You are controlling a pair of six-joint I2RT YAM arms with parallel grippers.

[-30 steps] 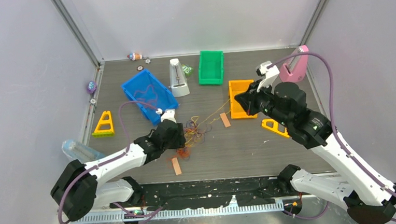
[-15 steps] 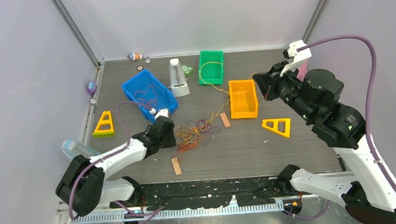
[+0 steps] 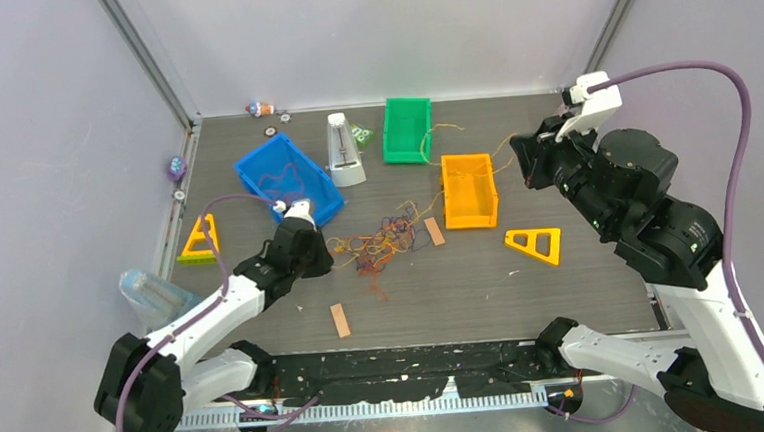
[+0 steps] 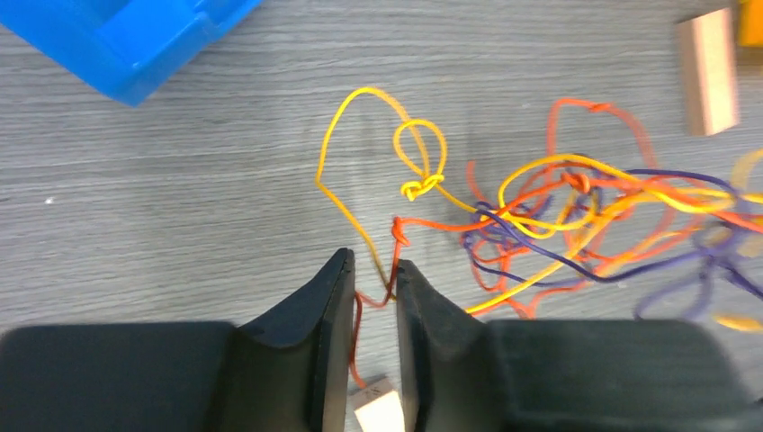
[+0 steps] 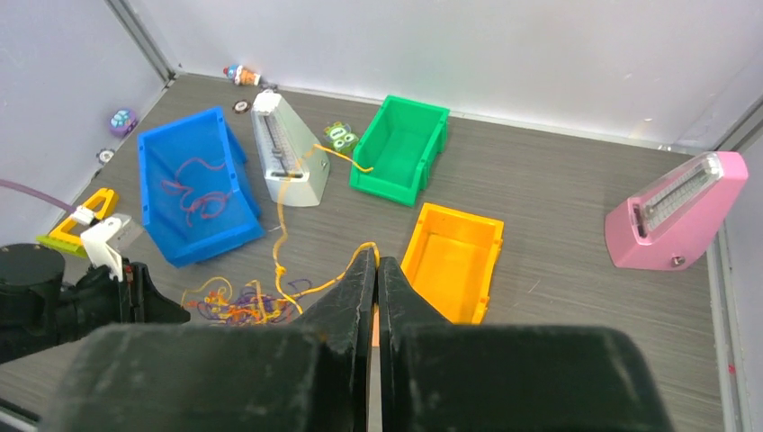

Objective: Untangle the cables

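Note:
The cables [image 3: 375, 244] lie as a loose orange, yellow, red and purple tangle on the table's middle. They also show in the left wrist view [image 4: 576, 216] and the right wrist view [image 5: 238, 306]. My left gripper [image 3: 325, 263] sits low at the tangle's left edge. Its jaws [image 4: 373, 270] stand narrowly apart around a red-orange strand. My right gripper [image 3: 522, 159] is raised at the back right. It is shut [image 5: 376, 256] on a yellow strand that runs from the tangle, past the green bin [image 3: 390, 125], to its tips.
A blue bin [image 3: 245, 174] holding red strands stands left of a white metronome [image 3: 342, 150]. An orange bin [image 3: 448, 187], a pink metronome [image 5: 675, 211], yellow triangles [image 3: 199, 239] [image 3: 535, 245], two tan strips [image 3: 434, 231] [image 3: 340, 321] and a clear bottle [image 3: 147, 290] surround the tangle.
My right gripper rose and swung back and right, drawing the yellow strand out over the bins. My left gripper drew back slightly to the left and the tangle stayed in the table's middle.

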